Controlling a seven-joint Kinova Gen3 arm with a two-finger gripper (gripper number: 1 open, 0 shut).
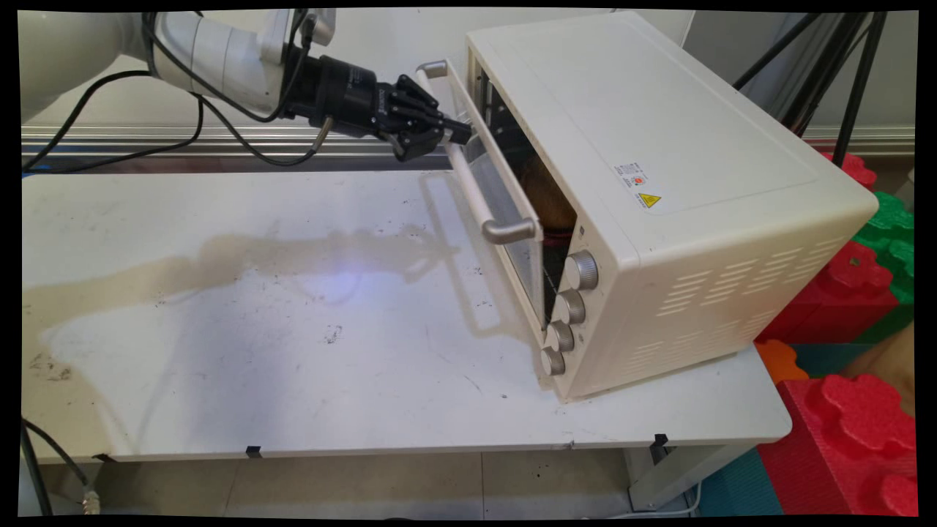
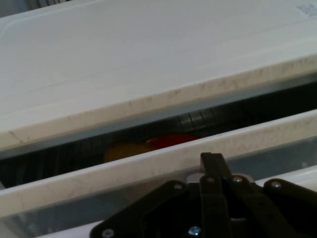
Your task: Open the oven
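A cream toaster oven (image 1: pixel 659 146) stands on the right half of the white table (image 1: pixel 256 351), its glass door (image 1: pixel 512 227) slightly ajar at the top. My black gripper (image 1: pixel 465 133) is shut, and its tips reach past the door's white handle bar (image 1: pixel 468 183). In the hand view the closed fingers (image 2: pixel 212 161) are in front of the door rim (image 2: pixel 124 171), below the oven's top (image 2: pixel 148 64). Through the gap, a yellowish thing (image 2: pixel 124 148) and a red thing (image 2: pixel 171 140) lie inside. A brown shape (image 1: pixel 549 197) shows behind the glass.
Several metal knobs (image 1: pixel 580 271) run down the oven's front right. Red and green foam blocks (image 1: pixel 856 285) are stacked beyond the table's right edge. Black tripod legs (image 1: pixel 856 73) stand behind the oven. Black cables (image 1: pixel 219 124) hang from the arm.
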